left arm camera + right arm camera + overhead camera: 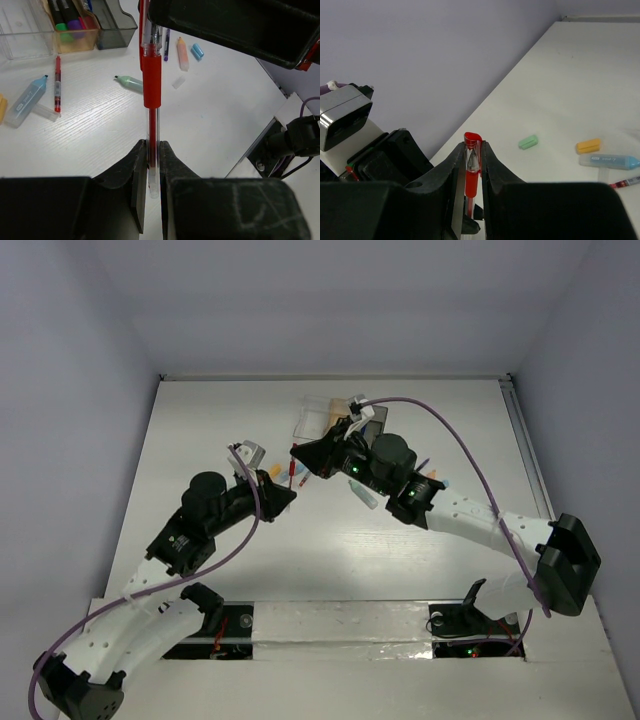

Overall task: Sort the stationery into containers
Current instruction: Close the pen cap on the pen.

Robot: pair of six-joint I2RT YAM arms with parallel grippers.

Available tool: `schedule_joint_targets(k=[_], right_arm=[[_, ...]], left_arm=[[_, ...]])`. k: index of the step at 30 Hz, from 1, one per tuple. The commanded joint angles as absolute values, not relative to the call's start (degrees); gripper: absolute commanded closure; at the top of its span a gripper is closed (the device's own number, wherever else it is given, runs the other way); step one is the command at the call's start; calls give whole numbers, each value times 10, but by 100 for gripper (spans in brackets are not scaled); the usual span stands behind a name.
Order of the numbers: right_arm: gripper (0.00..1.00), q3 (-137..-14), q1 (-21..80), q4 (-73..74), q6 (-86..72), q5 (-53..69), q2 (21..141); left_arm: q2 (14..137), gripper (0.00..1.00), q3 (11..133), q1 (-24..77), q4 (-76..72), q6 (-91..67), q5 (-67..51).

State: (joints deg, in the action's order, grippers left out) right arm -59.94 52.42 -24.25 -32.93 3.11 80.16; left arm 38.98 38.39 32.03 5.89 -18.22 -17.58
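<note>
My left gripper (154, 160) is shut on the clear back end of a red pen (152, 85), held above the table. My right gripper (472, 155) is shut on the same pen's capped tip (472, 142). In the top view the pen (291, 476) spans the short gap between the left gripper (286, 496) and the right gripper (303, 454). The clear box (22, 35), the tan-orange box (75, 42) holding green and purple markers, and the dark grey box (117, 30) stand in a row at the far side.
Loose on the table: a thin red pen (57, 82), a light-blue marker (27, 100), a green marker (130, 82), an orange marker (183, 54), a light-blue cap (198, 51), a clear piece (178, 82). A green cap (528, 142) and orange cap (588, 145) lie further left.
</note>
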Motion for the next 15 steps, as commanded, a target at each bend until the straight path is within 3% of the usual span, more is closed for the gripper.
schedule_joint_targets(k=[1, 15], right_arm=[[100, -608, 531, -197, -345, 105, 794], [100, -555, 549, -190, -375, 154, 814]], left_arm=[[375, 100, 405, 316, 11, -176, -164], [371, 100, 421, 316, -10, -179, -152]])
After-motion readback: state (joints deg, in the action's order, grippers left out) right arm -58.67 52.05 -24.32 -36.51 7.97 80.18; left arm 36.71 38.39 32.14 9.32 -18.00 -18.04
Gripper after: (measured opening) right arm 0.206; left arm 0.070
